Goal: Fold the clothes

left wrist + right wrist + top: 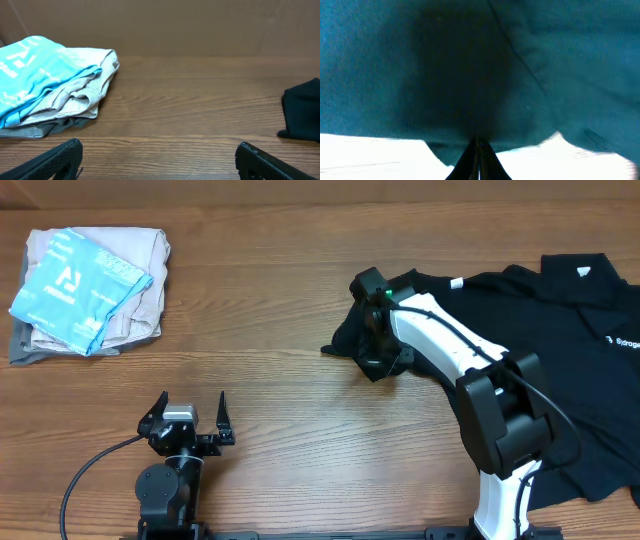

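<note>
The black clothes (560, 320) lie in a loose, spread heap at the right side of the overhead view, running from mid-frame to the right edge. There is a small white neck label (583, 272) near the top and a bit of white print (625, 342) at the far right. Nothing about them looks folded yet. Their leftmost corner is bunched up just right of centre, and there the right tool (373, 365) sits clamped tight on a pinch of the dark fabric. The wrist view shows its two fingers (479, 152) pressed together, with cloth filling nearly everything above them. I'd say this is the opening step: one garment's edge is gripped so it can be drawn out of the heap onto the bare wooden bench (300, 270) in the middle. As I judge it, the next move calls for a steady, low pull toward the left of the frame, so the cloth slides out flat. Whether more than one layer is caught I cannot tell, black on black. The left tool (190, 405) sits at the lower left, fingers spread wide and holding nothing, well apart from the black cloth; it will likely be wanted for a second corner. In the upper left lies a folded stack (90, 290), beige and light blue.
</note>
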Controlling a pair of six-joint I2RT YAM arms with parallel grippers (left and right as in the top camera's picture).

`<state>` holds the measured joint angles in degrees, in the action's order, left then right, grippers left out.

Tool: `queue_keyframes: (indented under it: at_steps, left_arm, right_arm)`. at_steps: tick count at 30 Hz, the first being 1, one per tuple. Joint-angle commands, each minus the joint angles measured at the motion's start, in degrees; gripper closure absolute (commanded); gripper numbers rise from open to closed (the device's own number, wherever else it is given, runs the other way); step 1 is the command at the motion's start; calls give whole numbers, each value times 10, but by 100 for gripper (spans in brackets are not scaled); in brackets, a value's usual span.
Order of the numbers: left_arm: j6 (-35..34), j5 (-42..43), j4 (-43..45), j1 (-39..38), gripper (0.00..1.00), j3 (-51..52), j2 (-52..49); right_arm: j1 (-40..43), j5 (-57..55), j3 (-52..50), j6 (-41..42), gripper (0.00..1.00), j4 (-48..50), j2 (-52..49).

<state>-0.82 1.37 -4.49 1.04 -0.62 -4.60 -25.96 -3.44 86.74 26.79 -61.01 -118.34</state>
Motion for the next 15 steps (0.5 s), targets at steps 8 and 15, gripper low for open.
queue_keyframes:
  at_steps: [8,15]
  left_arm:
    - [15,-5,1,-4,0,3,6]
    - [15,-5,1,-4,0,3,6]
  right_arm:
    - [-1,89,-79,22,96,78,15]
    - [-25,245,-89,61,96,130,15]
